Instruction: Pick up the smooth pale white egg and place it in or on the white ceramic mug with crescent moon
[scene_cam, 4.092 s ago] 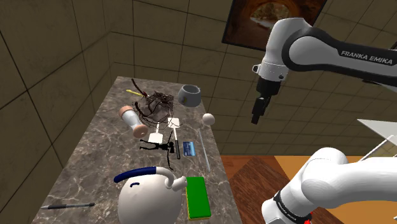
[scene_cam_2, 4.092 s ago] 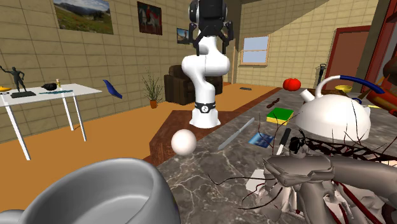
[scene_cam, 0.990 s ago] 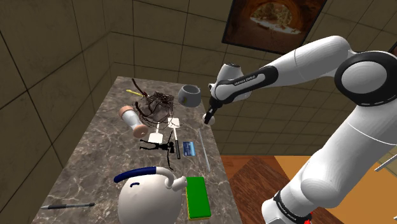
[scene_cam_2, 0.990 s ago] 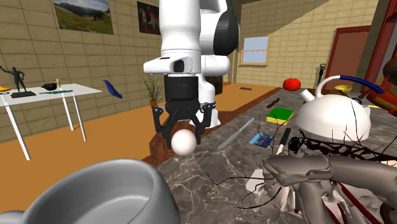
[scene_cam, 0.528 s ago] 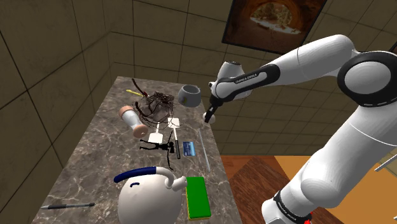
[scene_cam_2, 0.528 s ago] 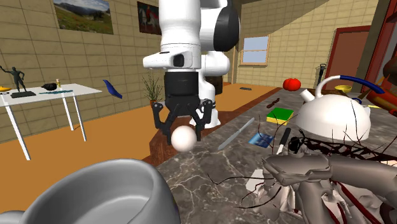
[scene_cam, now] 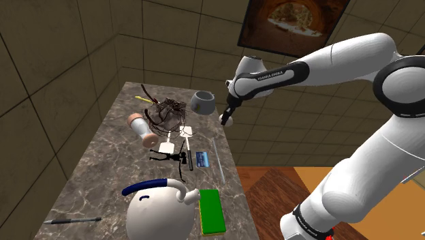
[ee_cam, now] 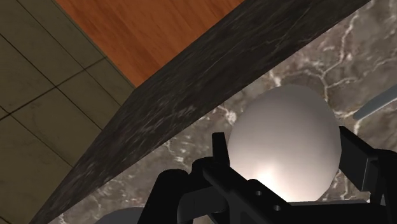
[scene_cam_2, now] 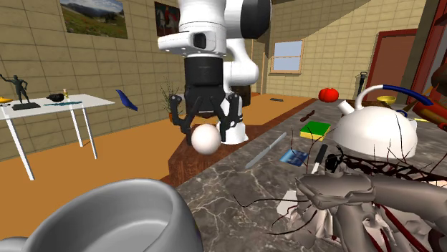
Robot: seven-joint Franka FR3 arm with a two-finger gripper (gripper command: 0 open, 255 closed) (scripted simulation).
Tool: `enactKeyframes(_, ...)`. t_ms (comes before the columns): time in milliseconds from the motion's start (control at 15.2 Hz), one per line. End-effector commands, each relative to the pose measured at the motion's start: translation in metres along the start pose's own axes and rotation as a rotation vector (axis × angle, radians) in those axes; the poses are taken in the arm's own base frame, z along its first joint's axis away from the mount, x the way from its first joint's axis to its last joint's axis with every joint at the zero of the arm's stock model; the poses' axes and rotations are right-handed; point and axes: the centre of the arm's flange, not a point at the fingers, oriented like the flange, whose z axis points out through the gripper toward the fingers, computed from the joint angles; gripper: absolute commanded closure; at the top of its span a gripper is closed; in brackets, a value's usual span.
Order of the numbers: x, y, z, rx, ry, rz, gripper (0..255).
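A smooth white egg hangs above the marble table's edge, clasped between the black fingers of my gripper, which is shut on it. In the wrist view the egg sits between the gripper's fingers, with the tabletop below it. In the shoulder view the gripper holds the egg just to the right of the mug, a plain grey cup standing upright on the table's far end. That mug's rim looms in the second exterior view's lower left.
On the table lie a dark twig tangle, a roller-like cylinder, a blue card, a grey rod, a green block, a white teapot and a pen. Orange floor lies beyond the table's edge.
The gripper has risen with the egg, lifting it off the tabletop and a little toward the shoulder view's upper right. Nothing else on the table moved.
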Motion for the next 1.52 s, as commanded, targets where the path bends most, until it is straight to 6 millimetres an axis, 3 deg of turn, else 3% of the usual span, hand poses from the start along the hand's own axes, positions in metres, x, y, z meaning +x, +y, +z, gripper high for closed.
enactKeyframes(0, 0.001, 0.000, -0.012, 0.000, 0.000, 0.000, 255)
enactKeyframes(1386, 0.011, 0.002, -0.120, 0.000, 0.000, 0.000, 255)
enactKeyframes(1452, 0.021, 0.010, -0.119, 0.000, 0.000, 0.000, 255)
